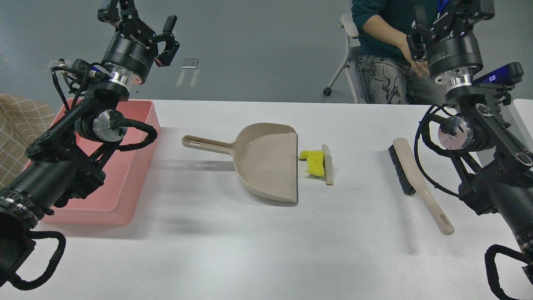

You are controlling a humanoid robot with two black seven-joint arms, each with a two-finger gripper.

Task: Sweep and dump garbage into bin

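Smooth beige plastic dustpan [266, 160] flat on the white table [233, 250], open lip facing right. Just off that lip: notched yellow spongy scrap [313, 161] touching a thin pale strip [328, 164]. Black-bristled brush [416, 183] lies well right. Shallow pink tub [125, 183], rounded corners, far left, partly behind the left arm. Left gripper [139, 21] raised, fingers spread, empty. Right gripper [437, 25] raised; finger state unclear. Seated person [387, 50] behind.

The left arm is being held raised from the lower left, its wrist bent upward, with the left gripper [139, 18] carried high, its fingers spread apart and empty. The right arm is being held raised likewise, the right gripper [437, 21] pointed upward, its finger spacing not being discernible.
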